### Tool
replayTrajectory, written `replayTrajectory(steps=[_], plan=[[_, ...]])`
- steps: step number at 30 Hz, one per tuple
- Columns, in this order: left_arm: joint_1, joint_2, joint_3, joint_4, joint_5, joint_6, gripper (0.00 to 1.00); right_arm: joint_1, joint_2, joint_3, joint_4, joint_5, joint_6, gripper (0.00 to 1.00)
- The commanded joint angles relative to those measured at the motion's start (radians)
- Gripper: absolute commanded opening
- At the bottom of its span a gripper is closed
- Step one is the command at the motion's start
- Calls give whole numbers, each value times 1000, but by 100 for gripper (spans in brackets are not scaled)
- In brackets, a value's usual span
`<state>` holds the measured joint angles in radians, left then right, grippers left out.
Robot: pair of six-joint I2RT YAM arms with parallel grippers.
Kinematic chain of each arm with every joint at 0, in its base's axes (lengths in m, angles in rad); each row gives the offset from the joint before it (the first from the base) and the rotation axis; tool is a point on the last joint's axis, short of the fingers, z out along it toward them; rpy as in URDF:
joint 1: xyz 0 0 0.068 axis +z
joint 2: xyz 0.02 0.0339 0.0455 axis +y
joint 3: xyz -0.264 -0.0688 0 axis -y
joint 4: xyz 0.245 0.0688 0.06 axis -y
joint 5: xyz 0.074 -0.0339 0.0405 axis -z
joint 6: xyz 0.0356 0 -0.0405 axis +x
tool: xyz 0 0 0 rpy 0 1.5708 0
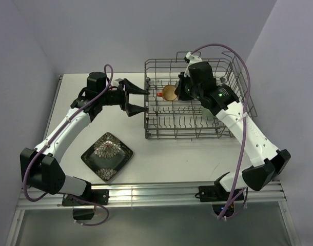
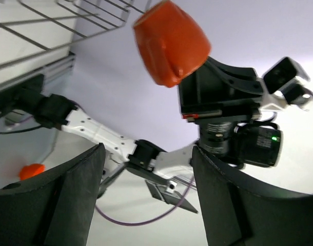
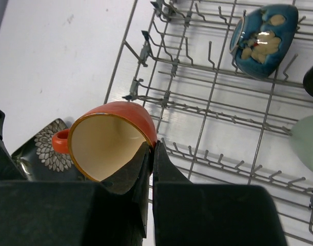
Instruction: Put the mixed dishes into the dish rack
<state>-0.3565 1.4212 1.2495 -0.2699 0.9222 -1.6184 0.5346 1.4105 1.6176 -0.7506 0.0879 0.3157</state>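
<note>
Orange cup [image 1: 170,93]: held roughly upright above the left half of the dish rack [image 1: 197,137], cream inside showing.
Right gripper [image 3: 150,149]: pinching the cup's rim.
Left gripper [image 1: 140,100]: fingers spread, empty, just left of the rack.
Square plate [image 1: 106,156]: flat on the table [image 1: 161,169], left of the rack.
Right wrist view: blue bowl [image 3: 261,38] and pale green cup [image 3: 308,143] among the rack's tines.
</note>
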Motion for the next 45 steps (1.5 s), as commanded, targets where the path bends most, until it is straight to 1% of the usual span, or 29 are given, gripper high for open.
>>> replayTrajectory(steps=[1,4,5,6,7,8,13,16,20,25,26,30,34,35,37,38,40,41,43,44,45], plan=[[-19,-54,1,207,37,-170,75,16,-57,-21,114,-34,-18,0],[-30,-53,-8,227,24,-228,75,33,-80,-41,157,-48,-24,0],[-33,-60,-37,247,18,-256,75,37,-88,-45,166,-51,-27,0],[-38,-65,-59,321,12,-290,74,41,-93,-53,177,-53,-27,0],[-47,-70,-74,354,0,-349,74,42,-103,-61,191,-57,-27,0],[-50,-71,-94,376,-3,-368,74,45,-107,-64,197,-57,-26,0],[-62,-61,-94,373,-17,-386,73,53,-126,-71,224,-71,-17,0],[-65,-62,-124,441,-28,-446,70,57,-134,-79,241,-82,-10,0],[-65,-36,-102,451,-31,-454,65,65,-148,-104,269,-123,2,0],[-65,-13,-96,518,-26,-508,56,71,-168,-134,301,-157,19,0],[-65,-4,-93,531,-25,-514,53,73,-168,-134,301,-157,22,0],[-65,19,-67,552,-14,-520,45,77,-173,-140,309,-162,29,0],[-65,28,-77,595,-2,-543,34,77,-168,-131,313,-174,37,0],[-65,28,-79,609,-2,-551,26,77,-165,-128,310,-178,36,0],[-65,35,-85,649,9,-566,19,79,-153,-117,304,-180,34,0],[-65,36,-85,659,13,-569,11,79,-150,-117,304,-183,34,0],[-65,39,-91,682,20,-578,2,79,-140,-110,300,-188,33,0],[-65,42,-93,714,29,-584,0,79,-136,-107,298,-191,33,0],[-62,44,-104,750,38,-589,0,79,-117,-84,275,-189,31,1],[-61,44,-108,780,49,-584,0,79,-110,-73,267,-188,25,8],[-59,44,-114,796,53,-575,0,77,-95,-52,260,-195,19,10]])
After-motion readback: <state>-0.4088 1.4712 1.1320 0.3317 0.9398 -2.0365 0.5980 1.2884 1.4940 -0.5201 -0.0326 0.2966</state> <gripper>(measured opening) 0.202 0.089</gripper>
